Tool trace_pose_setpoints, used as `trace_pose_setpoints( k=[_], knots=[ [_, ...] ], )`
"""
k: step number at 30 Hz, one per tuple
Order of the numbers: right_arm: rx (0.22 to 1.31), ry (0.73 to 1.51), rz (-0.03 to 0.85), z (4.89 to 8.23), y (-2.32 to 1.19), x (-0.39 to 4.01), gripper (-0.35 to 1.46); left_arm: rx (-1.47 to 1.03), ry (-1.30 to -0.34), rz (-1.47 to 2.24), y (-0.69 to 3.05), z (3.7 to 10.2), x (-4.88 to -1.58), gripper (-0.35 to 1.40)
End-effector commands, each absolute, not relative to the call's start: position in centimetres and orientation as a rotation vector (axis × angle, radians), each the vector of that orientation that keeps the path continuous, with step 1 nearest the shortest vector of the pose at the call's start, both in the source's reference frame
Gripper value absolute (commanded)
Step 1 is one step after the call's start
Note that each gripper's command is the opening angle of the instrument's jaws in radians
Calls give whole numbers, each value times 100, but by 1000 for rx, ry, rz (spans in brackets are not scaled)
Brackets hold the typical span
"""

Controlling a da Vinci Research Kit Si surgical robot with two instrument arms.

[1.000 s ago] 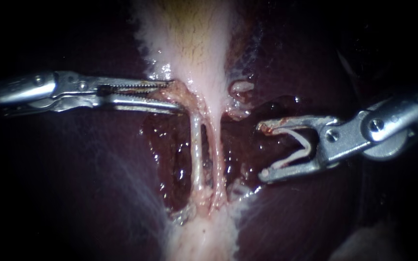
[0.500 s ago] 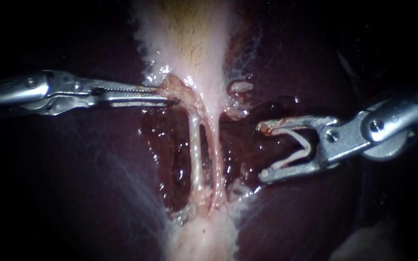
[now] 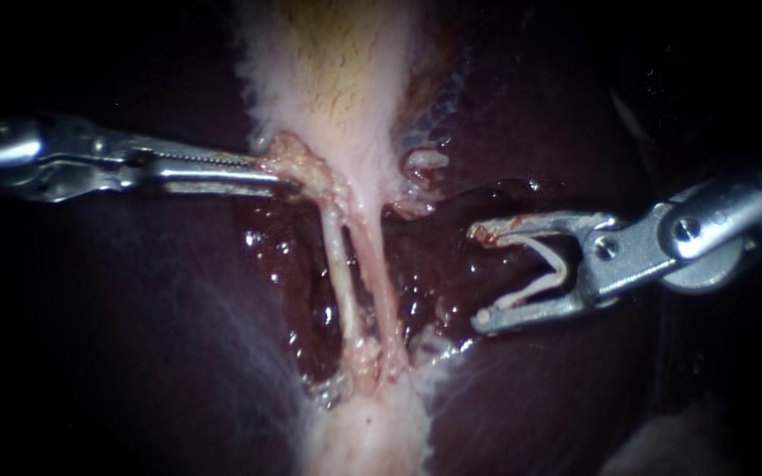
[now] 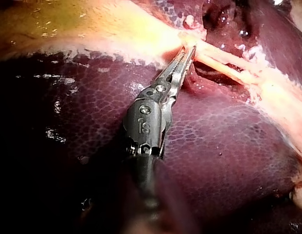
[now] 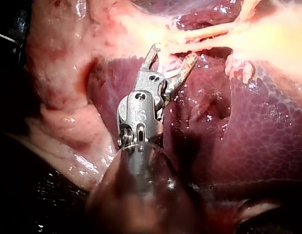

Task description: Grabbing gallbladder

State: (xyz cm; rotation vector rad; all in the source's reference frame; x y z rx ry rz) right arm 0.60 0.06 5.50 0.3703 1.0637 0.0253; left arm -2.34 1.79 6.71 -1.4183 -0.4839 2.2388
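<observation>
The pale gallbladder [image 3: 346,79], yellowish at the top, narrows downward into two thin pale tubes [image 3: 339,264]. My left instrument [image 3: 286,176] comes in level from the left. Its toothed jaws are shut on a pink lump of tissue at the gallbladder's lower left edge and hold it pulled leftward. In the left wrist view the same jaws [image 4: 190,51] lie together on the tissue where the gallbladder [image 4: 92,29] meets the tubes. My right instrument [image 3: 480,275] hangs to the right of the tubes with its jaws wide open, holding an open white clip, also seen as the right instrument [image 5: 173,52].
Dark purple liver [image 3: 134,335] lies on both sides of the tubes, with a wet, raw red bed [image 3: 434,264] around them. A small pale tag of tissue [image 3: 425,160] sits just right of the gallbladder's neck. Pale fatty tissue [image 3: 372,432] continues below the tubes.
My left instrument's jaws closed on the tissue at the gallbladder's edge, then drew back to the left, stretching the tissue and tubes that way. The right instrument has not moved.
</observation>
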Motion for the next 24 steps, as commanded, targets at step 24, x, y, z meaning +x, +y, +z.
trace_pose_setpoints(
  k=[24],
  knots=[
    [370,1064,25,550,6,60,49,-1440,-464,2205,193,649,-214,-35]
  ],
)
